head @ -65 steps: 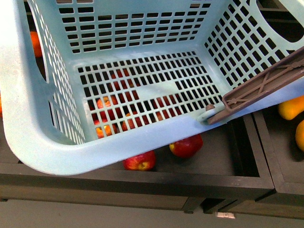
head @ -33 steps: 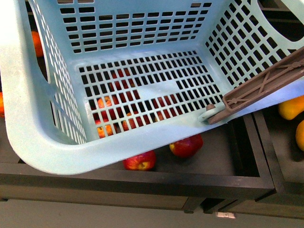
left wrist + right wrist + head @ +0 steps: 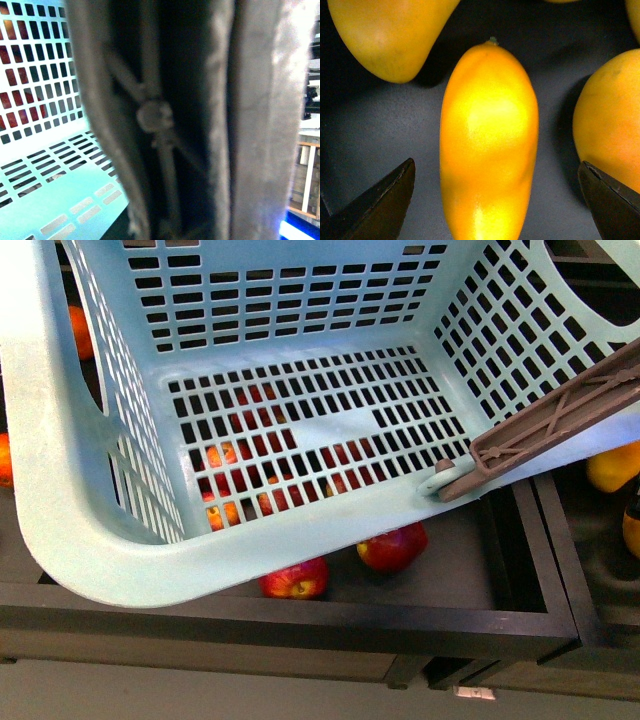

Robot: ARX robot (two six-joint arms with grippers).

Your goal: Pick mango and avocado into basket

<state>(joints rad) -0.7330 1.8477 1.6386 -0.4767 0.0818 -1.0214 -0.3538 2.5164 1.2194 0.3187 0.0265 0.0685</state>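
My right fingers spread wide, 1 either side of the mango, clear of it. Left fingers unseen, so I cannot tell their state.

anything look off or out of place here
The basket sits askew, angled over the crate of apples rather than square to it, with its handle slanting across one corner. Nothing looks spilled or damaged.
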